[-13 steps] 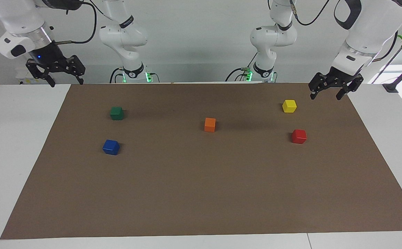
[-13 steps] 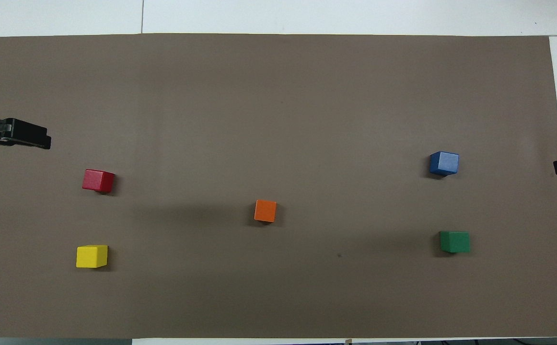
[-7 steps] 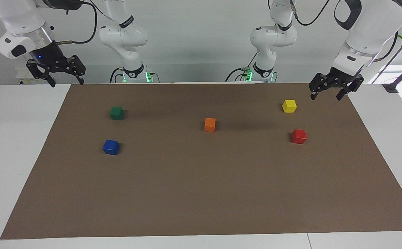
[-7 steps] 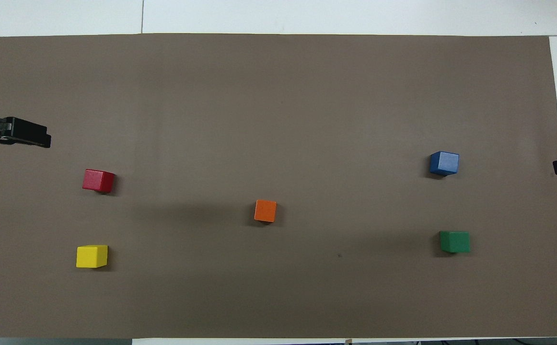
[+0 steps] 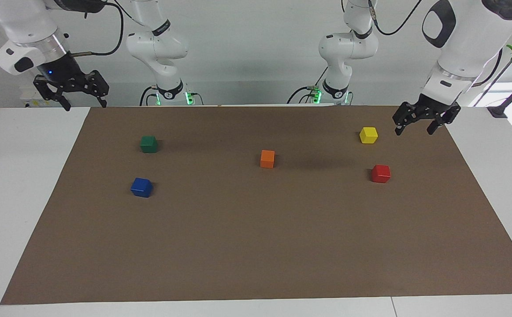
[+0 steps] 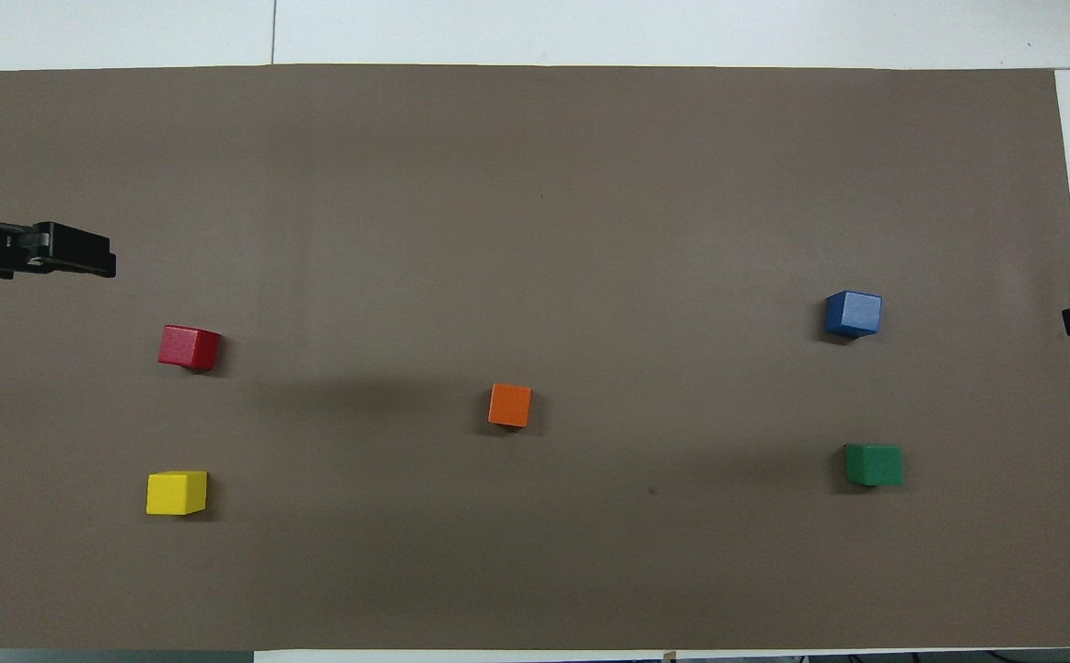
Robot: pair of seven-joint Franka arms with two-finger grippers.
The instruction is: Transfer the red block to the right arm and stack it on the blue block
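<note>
Surface: brown mat on a white table, pale wall at the robots' end.
Right gripper: empty, fingers spread, raised over the table edge at the right arm's end; the arm waits.
Blue block: on the mat, farther from the robots than the green block.
Orange block: mid-mat.
Red block: on the mat, farther out than the yellow block.
Left gripper: empty, fingers apart, high over the mat near its edge.
</note>
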